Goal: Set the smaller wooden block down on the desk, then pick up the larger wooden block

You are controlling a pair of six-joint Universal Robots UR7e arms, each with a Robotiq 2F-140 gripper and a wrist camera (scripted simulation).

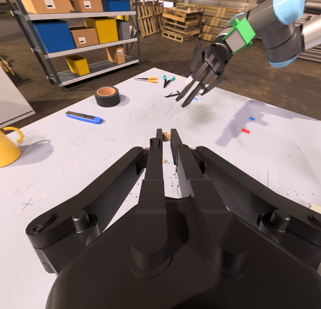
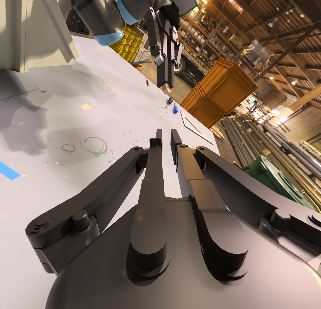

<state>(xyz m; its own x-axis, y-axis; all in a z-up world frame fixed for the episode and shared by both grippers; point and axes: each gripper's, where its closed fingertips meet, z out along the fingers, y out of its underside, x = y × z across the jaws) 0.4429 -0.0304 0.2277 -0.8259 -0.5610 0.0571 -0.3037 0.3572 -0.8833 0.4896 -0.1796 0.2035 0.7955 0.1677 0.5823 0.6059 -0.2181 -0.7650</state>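
Left matte-black two-finger gripper (image 1: 166,134), frame centre, clamped on small pale square-edged wooden block (image 1: 166,136), held above the scuffed grey-white desk (image 1: 52,170). Right gripper (image 2: 166,134): fingers nearly together, nothing btwn. Larger block not identifiable.

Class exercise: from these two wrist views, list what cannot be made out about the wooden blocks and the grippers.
- Left wrist view: the left gripper fingers cover most of the wooden block; its size is unclear.
- Neither view shows a second block for certain.
- Right wrist view: the block touching the desk or not, too small to tell.
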